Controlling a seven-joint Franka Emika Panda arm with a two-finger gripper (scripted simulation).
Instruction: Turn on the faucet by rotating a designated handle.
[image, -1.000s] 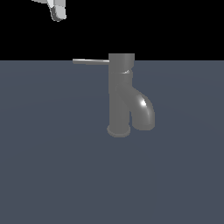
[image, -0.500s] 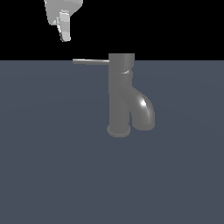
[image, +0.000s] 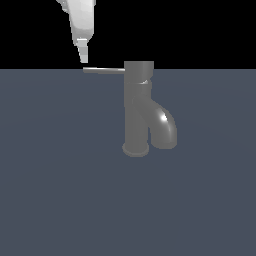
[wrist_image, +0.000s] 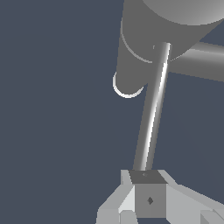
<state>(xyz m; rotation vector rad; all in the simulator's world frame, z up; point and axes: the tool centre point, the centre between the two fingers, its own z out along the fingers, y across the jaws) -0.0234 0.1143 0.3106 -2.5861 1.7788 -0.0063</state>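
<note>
The dull grey faucet (image: 137, 112) stands upright on a dark floor, its thick curved spout (image: 165, 128) bending down toward the exterior view's right. The handle (image: 104, 70), a thin straight rod, sticks out level from the top cap toward the exterior view's left. My gripper (image: 83, 59) hangs just above the rod's free end, its fingers together and nothing between them. In the wrist view the handle (wrist_image: 152, 114) runs from the faucet (wrist_image: 144, 39) cap down to my gripper (wrist_image: 146, 181), whose tip sits over the rod's end.
A flat dark blue-grey floor (image: 60, 190) spreads around the faucet's flared base (image: 136, 149). Above it the background is black. Nothing else stands near the faucet.
My gripper has come down from the top of the exterior view and shifted toward the exterior view's right, ending right above the handle's free end. The faucet and handle have not moved.
</note>
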